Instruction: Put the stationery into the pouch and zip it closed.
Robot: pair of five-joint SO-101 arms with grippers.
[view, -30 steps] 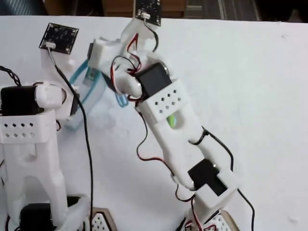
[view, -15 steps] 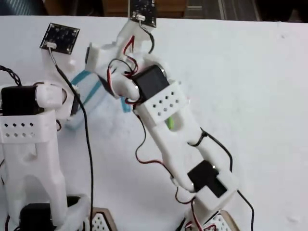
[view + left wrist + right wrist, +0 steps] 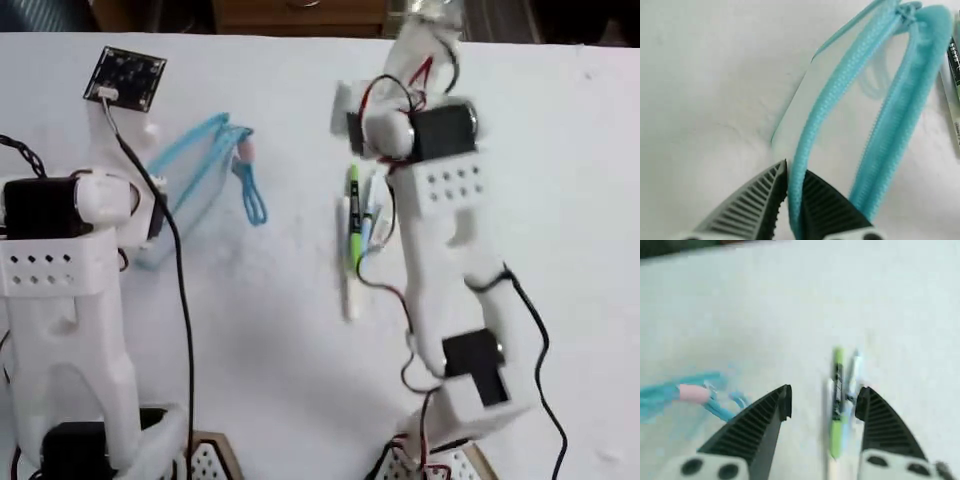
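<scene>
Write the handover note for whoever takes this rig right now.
Left hand: shut on the pouch rim; pouch is unzipped on the table.
Right hand: open, empty, above the pens.
Things: the pens, a green highlighter among them, lie side by side on the table, outside the pouch. A pink item sits at the pouch mouth.
Done: pouch gripped.
Left: load the pens, zip closed.

Pouch [image 3: 190,185] clear, edged in sky-blue zip; small piece [image 3: 244,148] pink; green pen [image 3: 353,225] banded black; white pen [image 3: 348,270] plain; worktop [image 3: 560,150] white; left end effector [image 3: 794,172] and right end effector [image 3: 825,392] black, ribbed.
</scene>
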